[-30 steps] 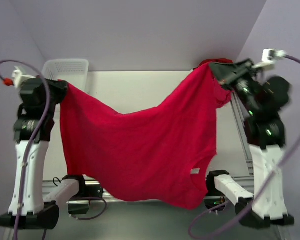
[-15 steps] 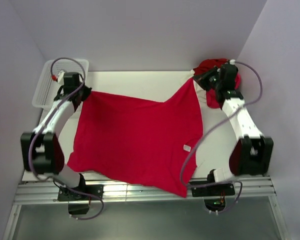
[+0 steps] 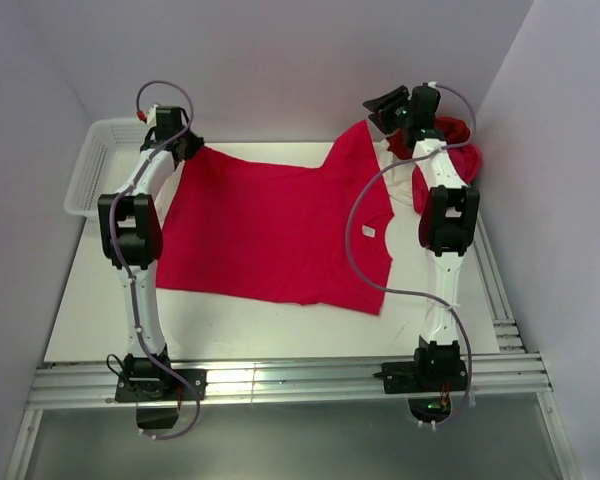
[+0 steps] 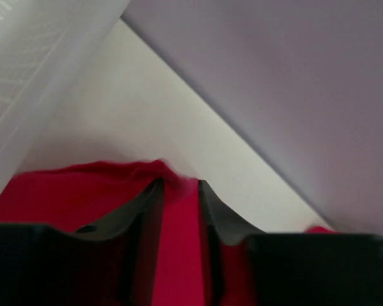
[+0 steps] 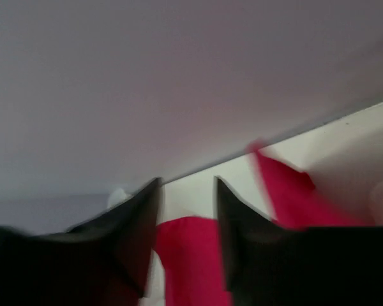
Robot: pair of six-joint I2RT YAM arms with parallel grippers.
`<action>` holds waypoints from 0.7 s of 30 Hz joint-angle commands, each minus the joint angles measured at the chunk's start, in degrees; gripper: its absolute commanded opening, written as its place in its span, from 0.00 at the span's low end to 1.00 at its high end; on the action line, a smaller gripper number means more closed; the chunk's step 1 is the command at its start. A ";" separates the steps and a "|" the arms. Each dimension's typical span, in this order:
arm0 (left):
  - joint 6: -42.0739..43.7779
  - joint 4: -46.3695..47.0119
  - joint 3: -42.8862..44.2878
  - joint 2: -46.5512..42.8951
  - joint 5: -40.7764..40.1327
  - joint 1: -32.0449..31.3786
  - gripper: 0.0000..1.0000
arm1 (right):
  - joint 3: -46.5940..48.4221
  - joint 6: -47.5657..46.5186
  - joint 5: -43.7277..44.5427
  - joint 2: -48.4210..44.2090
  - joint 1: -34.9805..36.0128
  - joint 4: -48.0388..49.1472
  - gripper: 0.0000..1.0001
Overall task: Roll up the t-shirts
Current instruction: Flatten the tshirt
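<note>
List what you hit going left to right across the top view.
basket → left gripper → red shirt → right gripper → shirt pile

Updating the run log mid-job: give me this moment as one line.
crimson t-shirt spread on table | left tool releasing its far-left corner | right tool open at far-right corner | rolling not begun

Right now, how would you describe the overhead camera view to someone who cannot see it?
A crimson t-shirt lies spread nearly flat on a white table, seen from above. Two robot arms reach to its far corners: the left gripper beside a white mesh basket, the right gripper near a heap of more red cloth.
</note>
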 commanded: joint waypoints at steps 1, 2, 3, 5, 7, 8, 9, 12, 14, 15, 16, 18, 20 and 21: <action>1.25 -2.26 8.44 0.11 4.46 1.31 0.37 | 6.29 3.12 -1.37 -1.40 -0.74 5.63 0.61; 1.86 -2.96 9.06 -0.32 4.30 1.75 0.49 | 5.41 2.87 -1.28 -2.54 -1.09 7.73 0.70; 2.39 -3.23 9.07 -1.02 4.30 1.93 0.85 | 4.19 2.17 -0.49 -4.12 -1.27 7.49 0.82; 4.41 -2.44 7.76 -4.27 4.30 2.11 0.99 | 0.76 -0.72 -0.31 -8.69 -1.62 4.61 0.95; 5.47 -3.05 6.88 -7.34 4.47 2.11 1.00 | -3.53 -2.49 -0.92 -13.59 -1.89 0.40 0.94; 6.52 -3.75 6.87 -8.23 4.82 2.11 1.00 | -5.30 -5.19 -1.10 -15.63 -1.98 -4.68 0.92; 6.88 -4.98 6.87 -9.02 5.43 2.11 1.00 | -7.58 -6.70 -0.93 -17.91 -1.98 -7.08 0.91; 8.46 -9.29 4.34 -15.59 7.28 1.85 0.99 | -26.95 -10.93 0.91 -30.12 -1.45 -11.14 0.87; 9.60 -10.17 -2.16 -19.82 7.64 1.15 1.00 | -34.29 -12.68 1.01 -39.09 -1.10 -13.76 0.85; 9.61 -10.78 -4.18 -23.67 7.72 0.97 0.99 | -39.89 -13.13 0.83 -41.73 -1.01 -15.00 0.84; 9.61 -11.83 -8.20 -25.62 7.90 0.70 0.99 | -42.56 -13.65 0.57 -46.36 -0.84 -16.75 0.82; 8.91 -15.17 -12.35 -31.23 8.68 -0.26 0.99 | -50.62 -14.80 0.31 -51.31 -0.48 -21.15 0.80; 8.46 -15.36 -20.08 -35.46 10.88 -2.27 0.99 | -56.09 -15.59 0.74 -58.51 0.57 -25.02 0.78; 7.94 -15.88 -24.63 -39.23 10.37 -3.50 0.99 | -60.56 -16.11 1.35 -60.71 1.01 -26.68 0.76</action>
